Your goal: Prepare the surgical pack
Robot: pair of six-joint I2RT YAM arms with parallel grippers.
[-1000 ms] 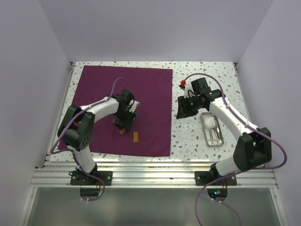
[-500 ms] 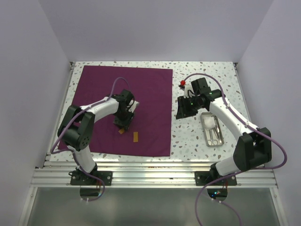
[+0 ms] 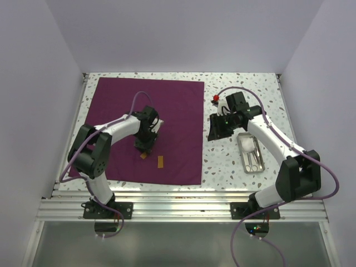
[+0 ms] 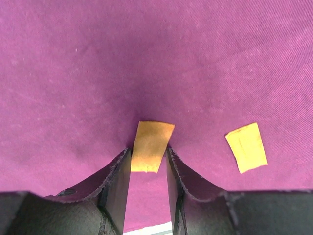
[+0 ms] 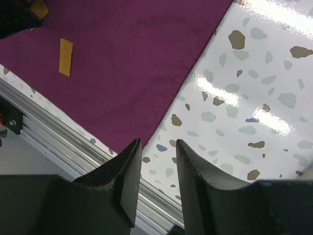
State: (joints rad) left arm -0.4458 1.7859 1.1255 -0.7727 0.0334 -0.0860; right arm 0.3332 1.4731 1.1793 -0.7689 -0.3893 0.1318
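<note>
Left tool (image 4: 149,156) straddles one of two orange slips (image 4: 152,142) (image 4: 246,147), grasp unclear; right tool (image 5: 157,146) released.

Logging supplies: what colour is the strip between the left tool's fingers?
Orange-yellow; the strip shows best in the left wrist view.

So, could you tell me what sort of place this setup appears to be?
Most likely a robotics lab test cell, not a real clinic: plain pale walls box in a speckled tabletop, the arms are bolted to an aluminium rail, and a purple cloth and metal tray serve as props.
</note>
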